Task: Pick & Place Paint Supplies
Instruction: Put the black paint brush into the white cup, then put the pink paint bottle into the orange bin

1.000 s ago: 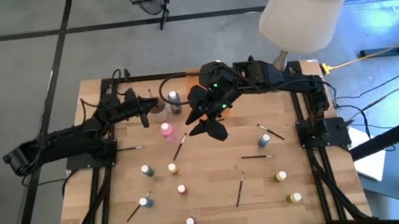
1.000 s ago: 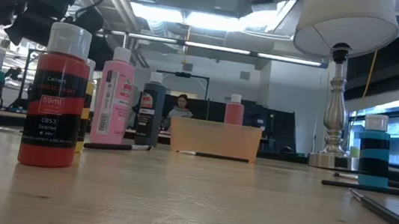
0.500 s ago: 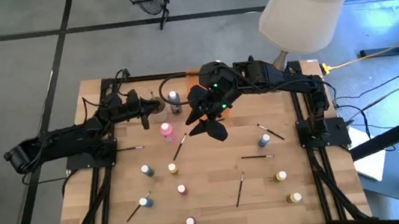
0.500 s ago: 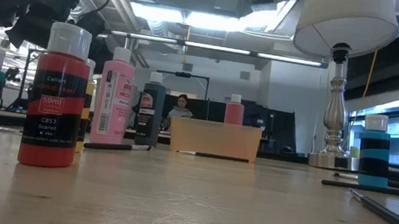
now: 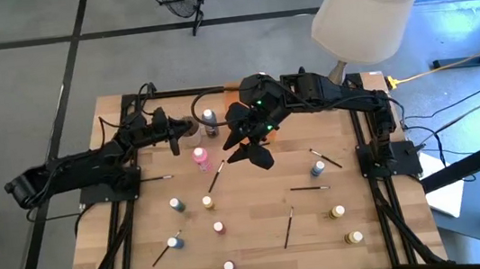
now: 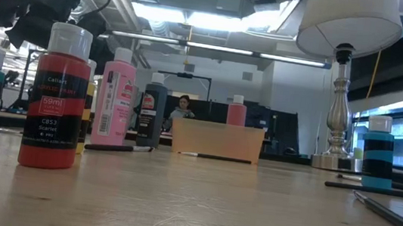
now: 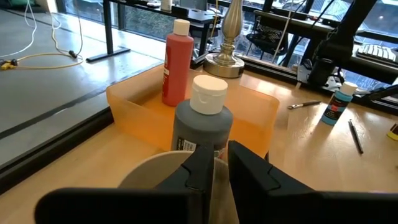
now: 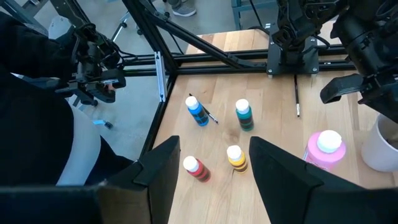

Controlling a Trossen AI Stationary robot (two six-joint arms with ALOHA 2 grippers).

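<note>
The grey bottle (image 7: 202, 124) beside the orange tray (image 7: 261, 109) has its lower part hidden mostly behind the cup's rim in the left wrist view. In the high view, the right gripper (image 5: 255, 146) covers part of that tray. Labels on pots far from the tray are too small to read.

The only readable writing stands on the black label of the red paint bottle (image 6: 55, 96) nearest the low camera: "59ml" on a red band, with "C853" and "Scarlet" below it. A line at the label's top and the print on the pink bottle (image 6: 116, 97) behind it are too small to make out
</note>
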